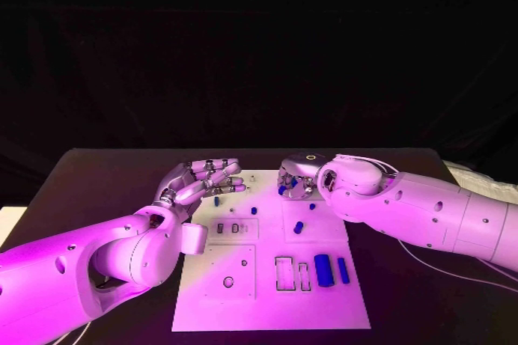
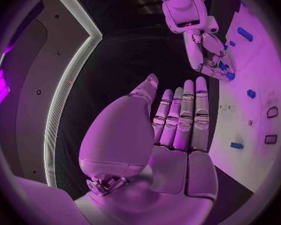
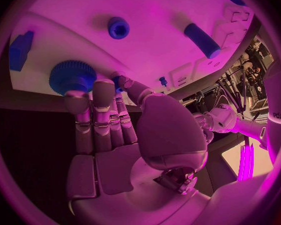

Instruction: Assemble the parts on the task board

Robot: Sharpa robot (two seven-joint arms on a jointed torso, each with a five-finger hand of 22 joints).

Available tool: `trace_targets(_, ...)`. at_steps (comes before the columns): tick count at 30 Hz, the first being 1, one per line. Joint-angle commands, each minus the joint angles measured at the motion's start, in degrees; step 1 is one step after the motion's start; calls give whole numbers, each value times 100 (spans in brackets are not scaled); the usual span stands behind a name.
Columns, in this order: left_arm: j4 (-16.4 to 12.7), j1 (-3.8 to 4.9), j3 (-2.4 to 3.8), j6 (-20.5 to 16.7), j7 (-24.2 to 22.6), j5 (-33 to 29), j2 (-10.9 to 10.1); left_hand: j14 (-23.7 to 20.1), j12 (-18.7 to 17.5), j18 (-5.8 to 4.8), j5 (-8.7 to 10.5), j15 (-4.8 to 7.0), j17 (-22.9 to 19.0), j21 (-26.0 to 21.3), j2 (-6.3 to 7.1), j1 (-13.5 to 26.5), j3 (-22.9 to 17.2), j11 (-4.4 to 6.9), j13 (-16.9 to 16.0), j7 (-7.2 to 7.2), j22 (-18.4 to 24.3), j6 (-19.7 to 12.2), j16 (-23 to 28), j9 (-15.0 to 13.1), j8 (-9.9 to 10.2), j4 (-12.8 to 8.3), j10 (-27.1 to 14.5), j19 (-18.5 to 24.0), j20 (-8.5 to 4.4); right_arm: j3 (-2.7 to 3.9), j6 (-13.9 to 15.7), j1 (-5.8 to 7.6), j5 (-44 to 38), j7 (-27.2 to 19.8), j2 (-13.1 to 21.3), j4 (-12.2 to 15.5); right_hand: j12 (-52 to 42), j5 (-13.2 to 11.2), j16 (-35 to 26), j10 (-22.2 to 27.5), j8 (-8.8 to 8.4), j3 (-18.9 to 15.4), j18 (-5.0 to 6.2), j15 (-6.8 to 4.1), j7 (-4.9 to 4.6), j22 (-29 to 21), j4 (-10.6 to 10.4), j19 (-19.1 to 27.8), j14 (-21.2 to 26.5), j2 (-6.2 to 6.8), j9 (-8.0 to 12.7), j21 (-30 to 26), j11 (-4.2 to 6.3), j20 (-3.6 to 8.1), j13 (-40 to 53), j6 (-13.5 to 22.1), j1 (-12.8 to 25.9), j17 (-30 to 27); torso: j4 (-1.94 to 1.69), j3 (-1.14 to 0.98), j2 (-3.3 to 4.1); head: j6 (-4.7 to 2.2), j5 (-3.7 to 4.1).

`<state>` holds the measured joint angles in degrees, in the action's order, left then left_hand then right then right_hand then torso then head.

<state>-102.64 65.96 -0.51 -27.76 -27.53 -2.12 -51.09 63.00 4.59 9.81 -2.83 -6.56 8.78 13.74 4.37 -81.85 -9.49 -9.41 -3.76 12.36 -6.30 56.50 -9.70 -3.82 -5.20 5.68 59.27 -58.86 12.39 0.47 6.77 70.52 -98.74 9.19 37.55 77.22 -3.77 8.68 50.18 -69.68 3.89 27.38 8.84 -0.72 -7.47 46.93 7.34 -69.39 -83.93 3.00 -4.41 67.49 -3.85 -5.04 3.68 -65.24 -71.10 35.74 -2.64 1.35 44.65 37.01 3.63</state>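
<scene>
Left hand (image 1: 205,182) hovering at far left edge of task board (image 1: 270,300), fingers straight, together, holding nothing; small blue pegs (image 1: 254,209) lying near, apart from fingertips

Right hand (image 1: 302,179) reaching over far board, fingertips (image 3: 103,87) touching blue toothed gear (image 3: 73,76); cannot tell whether gripping

Gear looking light, rigid, slippery plastic; likely best pinching across toothed rim

Blue cylinder (image 1: 323,269) lying near right, well apart

The left hand (image 2: 172,135) was flat, its fingers (image 2: 187,110) straight and close together, holding nothing, beside the task board's (image 2: 256,70) edge. Beyond them the right hand (image 2: 209,55) reached down onto the board, its fingers among small blue parts (image 2: 230,76); other blue parts lay apart on the board
</scene>
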Motion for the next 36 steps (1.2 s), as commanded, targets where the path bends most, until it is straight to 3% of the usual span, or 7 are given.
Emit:
trace_targets(1,17,8,6,112,-30,-20,3,20,-34,49,1,-23,6,-20,-34,6,-8,-35,3,39,8,-19,33,7,25,-36,7,-37,21,-8,578,-23,-33,90,31,72,5,29,38,-54,37,41,-96,-36,5,23,-13,-46,-39,-14,-30,45,2,13,9,-56,-70,12,-1,-4,5,-25,-2)
trace_targets(6,54,9,6,122,-43,-42,3,23,-38,49,1,-22,8,-23,-41,1,-10,-35,3,38,10,-17,37,6,28,-46,9,-40,20,19,959,-19,-11,171,62,184,9,70,74,-70,33,78,-101,-36,-3,61,-30,-53,-32,-10,-35,77,-2,14,7,-73,-80,39,-5,4,8,-38,3)
trace_targets(13,75,9,6,131,-57,-50,-4,27,-42,50,1,-21,11,-26,-49,-4,-14,-33,2,36,12,-13,43,5,33,-59,12,-44,20,37,1201,-9,4,256,-37,144,9,85,132,-84,32,92,-110,-33,-11,118,-50,-73,-36,5,-39,116,-3,13,7,-87,-71,100,-19,0,28,-65,-17)
trace_targets(19,42,9,6,139,-59,-51,-20,32,-45,50,2,-20,15,-30,-58,-9,-17,-30,1,32,15,-7,50,4,37,-75,19,-49,19,41,1402,8,6,321,-217,-9,11,68,168,-89,28,98,-116,-32,-14,150,-67,-83,-40,14,-41,138,-5,12,7,-92,-63,135,-66,21,50,-81,1)
trace_targets(29,5,21,15,148,-58,-52,-40,33,-46,51,2,-19,16,-31,-59,-11,-18,-30,1,31,16,-6,51,4,38,-79,20,-49,19,42,1451,26,11,318,-525,-292,13,69,188,-91,26,108,-119,-31,-14,173,-75,-92,-42,13,-42,154,-5,11,6,-94,-64,154,-138,46,101,-104,33)
trace_targets(36,-10,49,22,149,-58,-52,-55,33,-46,51,2,-19,16,-31,-59,-11,-18,-30,1,31,16,-6,51,4,38,-79,20,-49,19,39,1360,26,20,299,-703,-467,17,68,203,-86,20,114,-120,-30,-16,181,-79,-93,-43,19,-41,162,-6,10,4,-90,-65,166,-166,61,134,-123,45)
